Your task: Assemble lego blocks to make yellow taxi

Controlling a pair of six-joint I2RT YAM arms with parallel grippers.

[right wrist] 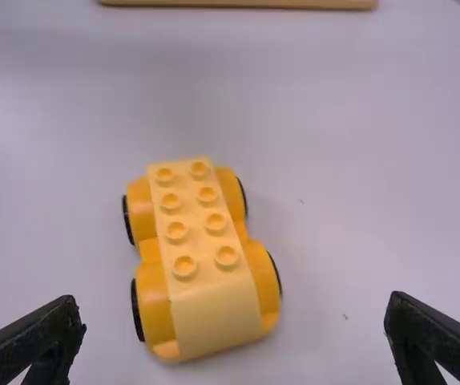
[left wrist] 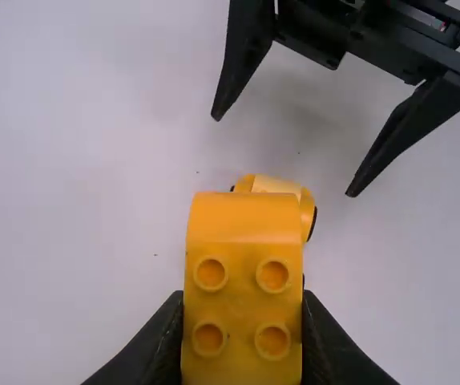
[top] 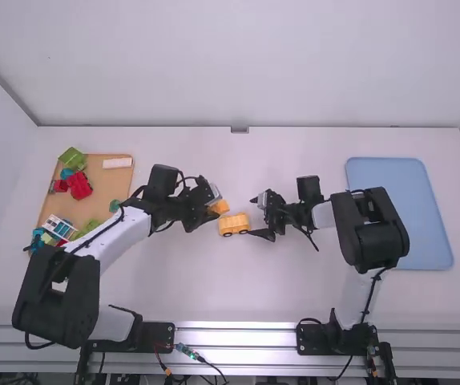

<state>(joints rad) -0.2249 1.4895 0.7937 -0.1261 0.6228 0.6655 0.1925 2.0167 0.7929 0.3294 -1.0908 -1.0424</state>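
Blue tray (top: 410, 176) at far right.

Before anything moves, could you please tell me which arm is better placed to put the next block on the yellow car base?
The left, I think: its gripper already holds the orange-yellow studded block close to the car base, while the right gripper is open and empty beside it.

Robotics lab: 2 mounted arms (top: 110, 233), white table (top: 294, 289), plain white walls (top: 254, 64), cables (top: 194, 357).
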